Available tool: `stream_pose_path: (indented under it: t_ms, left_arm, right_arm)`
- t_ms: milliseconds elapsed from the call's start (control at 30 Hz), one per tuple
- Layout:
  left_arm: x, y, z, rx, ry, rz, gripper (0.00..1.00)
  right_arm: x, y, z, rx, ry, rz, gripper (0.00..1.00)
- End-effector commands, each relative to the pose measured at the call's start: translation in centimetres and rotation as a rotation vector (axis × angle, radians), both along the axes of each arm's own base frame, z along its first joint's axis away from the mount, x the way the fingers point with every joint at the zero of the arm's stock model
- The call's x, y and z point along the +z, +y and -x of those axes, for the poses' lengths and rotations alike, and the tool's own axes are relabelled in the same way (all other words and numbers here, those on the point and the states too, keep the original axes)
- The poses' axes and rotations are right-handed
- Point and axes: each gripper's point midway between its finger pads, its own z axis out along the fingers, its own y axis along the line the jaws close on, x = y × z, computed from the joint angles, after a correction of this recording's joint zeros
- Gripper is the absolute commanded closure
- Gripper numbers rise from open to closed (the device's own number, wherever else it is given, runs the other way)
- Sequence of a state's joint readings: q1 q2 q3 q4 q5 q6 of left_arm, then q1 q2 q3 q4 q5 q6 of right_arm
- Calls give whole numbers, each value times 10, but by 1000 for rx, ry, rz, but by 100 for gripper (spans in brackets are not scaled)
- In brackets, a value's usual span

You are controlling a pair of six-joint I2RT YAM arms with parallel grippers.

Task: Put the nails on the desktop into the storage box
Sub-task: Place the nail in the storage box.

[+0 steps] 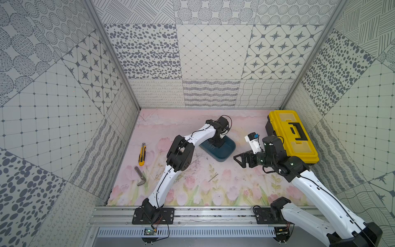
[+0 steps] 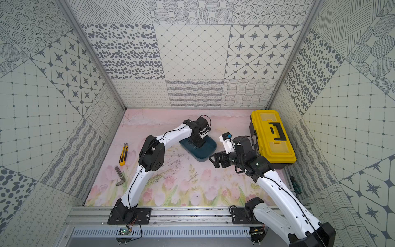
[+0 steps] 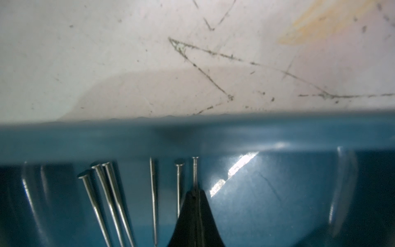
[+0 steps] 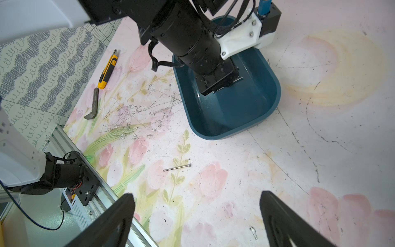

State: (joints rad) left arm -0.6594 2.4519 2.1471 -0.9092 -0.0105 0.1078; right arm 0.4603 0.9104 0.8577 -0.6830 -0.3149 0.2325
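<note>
1. Your left gripper (image 3: 195, 193) is closed to a slit inside the storage box (image 3: 277, 136). Its tips pinch the held nail (image 3: 195, 169) by the shaft, with the nail's head close to the box wall.
2. You can see five other nails (image 3: 153, 198) lying flat on the box floor, all on one side of those tips. They run roughly parallel, and two of them are touching.
3. Your right gripper (image 4: 196, 194) stands wide open with nothing between its fingers. In both top views it hovers over the desktop (image 1: 235, 188), just beside the box and near the yellow toolbox (image 1: 292, 134).
4. You have one loose nail (image 4: 177, 167) out on the desktop, among the printed tulips and well apart from the box. In the right wrist view it lies ahead of the open fingers, and a top view shows it too (image 1: 213, 177).
5. Your utility knife (image 1: 142, 154) and the bent grey tool (image 1: 141, 176) sit near each other by the left wall, well apart from the box.
</note>
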Motion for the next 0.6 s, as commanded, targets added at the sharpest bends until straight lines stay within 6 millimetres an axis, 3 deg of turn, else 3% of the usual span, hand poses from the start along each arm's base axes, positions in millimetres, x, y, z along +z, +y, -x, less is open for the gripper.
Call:
stream_pose_path:
  t_ms: [0,400,567]
  left_arm:
    - [-1,5,8,-26,27,-25,90]
    - [5,7,11,-19,21,-12,86]
    - [18,5,9,-19,-3,2,83]
  right_arm:
    - [4,3,-4,5,-26,-23,3]
    - [4,3,-4,5,-25,-30,3]
    - [6,3,-3,7,-32,-32,3]
